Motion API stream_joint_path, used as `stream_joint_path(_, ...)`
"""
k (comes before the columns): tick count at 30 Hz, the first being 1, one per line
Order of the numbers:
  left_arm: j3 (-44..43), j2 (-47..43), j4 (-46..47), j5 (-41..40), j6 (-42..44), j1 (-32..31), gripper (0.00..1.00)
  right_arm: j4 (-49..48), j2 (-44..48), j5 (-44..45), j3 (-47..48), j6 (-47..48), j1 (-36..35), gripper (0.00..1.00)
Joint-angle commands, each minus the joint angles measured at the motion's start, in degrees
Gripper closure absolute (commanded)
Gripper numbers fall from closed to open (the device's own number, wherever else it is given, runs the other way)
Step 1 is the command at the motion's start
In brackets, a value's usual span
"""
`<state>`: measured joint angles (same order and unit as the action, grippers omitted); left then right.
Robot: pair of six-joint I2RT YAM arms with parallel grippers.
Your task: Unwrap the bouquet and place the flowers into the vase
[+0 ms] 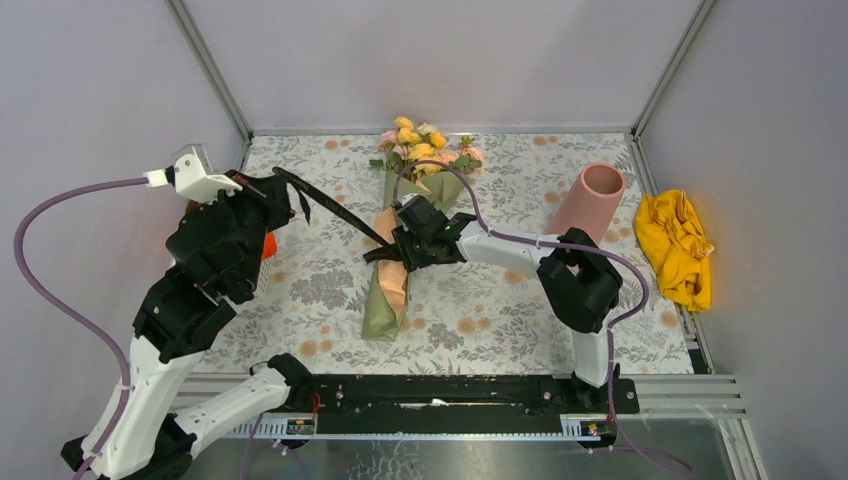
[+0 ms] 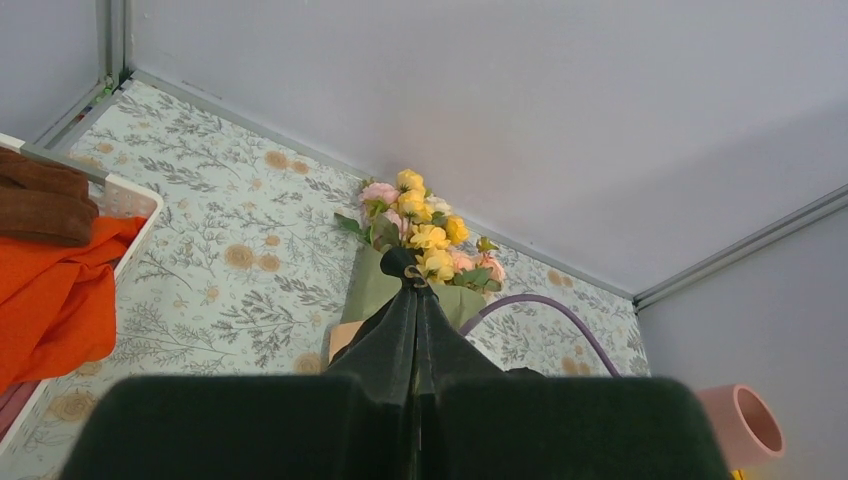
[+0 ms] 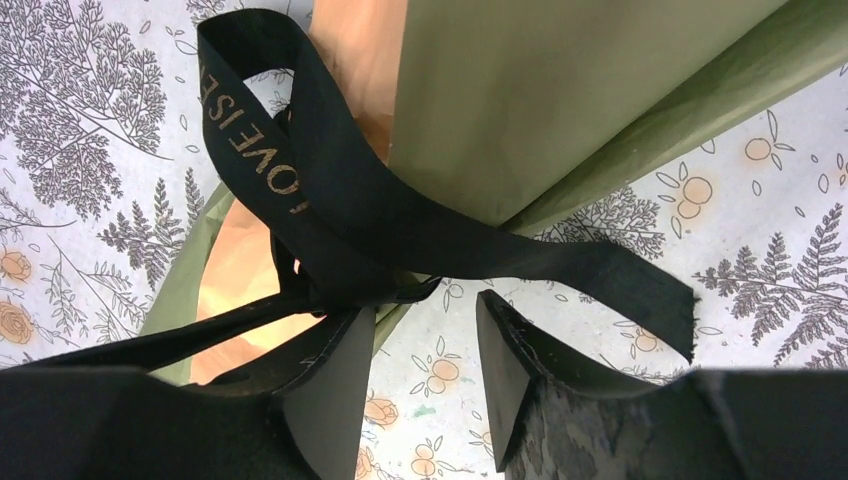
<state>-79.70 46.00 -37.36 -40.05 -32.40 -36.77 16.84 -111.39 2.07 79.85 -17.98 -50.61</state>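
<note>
The bouquet (image 1: 395, 255) lies flat mid-table, a cone of olive and peach paper with the flowers (image 1: 425, 145), yellow and pink, at its far end. A black ribbon (image 1: 335, 210) runs taut from its knot to my left gripper (image 1: 278, 182), which is shut on the ribbon's end. The left wrist view has that ribbon (image 2: 415, 320) rising from the closed left gripper (image 2: 415, 385) toward the flowers (image 2: 420, 225). My right gripper (image 3: 425, 330) stands open at the knot, with ribbon loops (image 3: 330, 200) just above its fingertips and bare table between them. The pink vase (image 1: 595, 195) stands at the right.
A yellow cloth (image 1: 675, 245) lies bunched at the right wall. A white tray (image 2: 130, 195) at the left holds an orange cloth (image 2: 50, 300) and a brown cloth (image 2: 40, 200), under my left arm. The right arm's purple cable (image 1: 440, 170) arches over the bouquet.
</note>
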Motion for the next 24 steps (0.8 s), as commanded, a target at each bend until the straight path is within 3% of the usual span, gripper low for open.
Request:
stream_joint_path(1,-1.31,-0.29,0.89,-0.71,0.55,-0.4,0.96,-2.45,-0.77,0.91,3.9,1.27,-0.54,0.51)
stream_joint_path(6,-1.14,-0.63,0.99,0.34,0.0,-0.4,0.96,-2.82,-1.32,2.03,5.87,2.05,-0.54,0.55)
stream_joint_path(10,-1.72,-0.49,0.94,0.84,0.1,-0.4,0.95,-2.71,-2.25,1.55,8.1,2.41,-0.54,0.72)
stream_joint_path(16,-1.95,-0.35,0.94,1.26,0.28,-0.4,0.94,-1.98,-4.53,1.63,10.97,2.65,-0.54,0.78)
stream_joint_path(21,-1.34,0.29,0.89,-0.04,0.33,-0.4,0.84,-1.53,-3.57,4.51,10.84,2.93,-0.54,0.96)
stream_joint_path(24,-0.31,0.74,1.21,-1.21,-0.17,-0.4,0.8,-1.59,-1.83,6.67,9.91,3.44,-0.53,1.0)
